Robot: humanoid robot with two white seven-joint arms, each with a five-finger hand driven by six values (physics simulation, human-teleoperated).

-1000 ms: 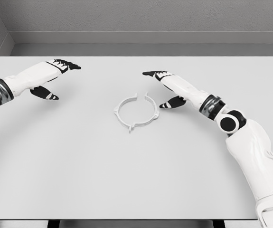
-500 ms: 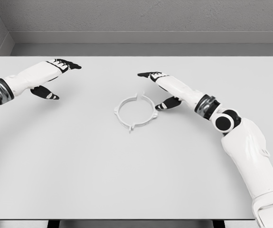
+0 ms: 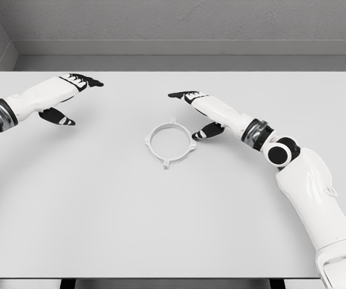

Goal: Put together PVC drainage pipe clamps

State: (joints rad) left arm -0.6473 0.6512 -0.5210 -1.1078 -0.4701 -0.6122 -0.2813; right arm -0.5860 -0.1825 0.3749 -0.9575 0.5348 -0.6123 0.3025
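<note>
A white ring-shaped pipe clamp lies flat near the middle of the table, its two halves closed into a full circle with small tabs sticking out. My right hand hovers just right of the ring, fingers stretched out flat and holding nothing; its thumb tip is right beside the ring's right tab, and I cannot tell whether it touches. My left hand stays open at the far left, well away from the clamp.
The white table fills the view, with a grey wall behind its far edge. My right forearm crosses the right side of the table.
My right hand slid left toward the clamp. The clamp's right half, which stood apart with a gap at the top, has closed against the left half into a full ring. The left arm stayed still.
</note>
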